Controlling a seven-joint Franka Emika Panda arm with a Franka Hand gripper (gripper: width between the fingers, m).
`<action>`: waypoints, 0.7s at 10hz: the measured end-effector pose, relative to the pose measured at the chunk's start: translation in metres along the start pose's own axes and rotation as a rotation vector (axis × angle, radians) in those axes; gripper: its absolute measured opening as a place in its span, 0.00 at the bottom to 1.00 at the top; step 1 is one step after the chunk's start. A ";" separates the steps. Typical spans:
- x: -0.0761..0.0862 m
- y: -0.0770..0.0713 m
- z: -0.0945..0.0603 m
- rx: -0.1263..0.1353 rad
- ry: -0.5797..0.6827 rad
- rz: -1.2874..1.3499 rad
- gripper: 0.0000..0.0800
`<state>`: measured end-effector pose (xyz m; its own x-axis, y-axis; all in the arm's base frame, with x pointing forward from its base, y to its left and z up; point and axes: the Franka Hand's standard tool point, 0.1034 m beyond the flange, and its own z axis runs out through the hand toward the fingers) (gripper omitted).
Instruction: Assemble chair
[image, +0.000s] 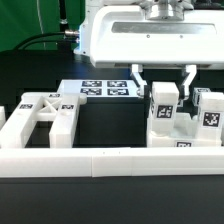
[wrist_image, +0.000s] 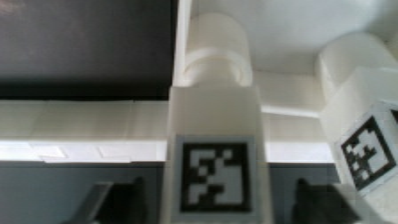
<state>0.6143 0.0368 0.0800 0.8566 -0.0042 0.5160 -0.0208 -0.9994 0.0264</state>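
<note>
My claw (image: 162, 80) is partly open, just letting go of a tagged chair leg (image: 163, 104) that stands in the parts cluster on the exterior view's right. Looks like the release step. Next I'd open wider and rise clear.

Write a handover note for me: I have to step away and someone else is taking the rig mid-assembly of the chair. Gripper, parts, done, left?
Gripper: partly open, lowered with a finger on each side of the upright tagged part, just starting to let it go.
Parts: the cross-braced frame lies at the exterior view's left, behind the rail. More blocky parts stand close beside the one in the gripper, at the exterior view's right. The marker board lies further back.
Done: no joint visible; whether the right-hand cluster is joined cannot be told.
Left: probably let go of the part and move up clear of it, then the whole assembly.
</note>
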 end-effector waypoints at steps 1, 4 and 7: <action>0.000 0.000 0.000 0.000 -0.001 0.000 0.67; 0.009 0.006 -0.009 0.006 -0.027 0.004 0.80; 0.024 0.010 -0.026 0.016 -0.039 0.014 0.81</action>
<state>0.6209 0.0274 0.1145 0.8757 -0.0194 0.4825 -0.0251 -0.9997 0.0053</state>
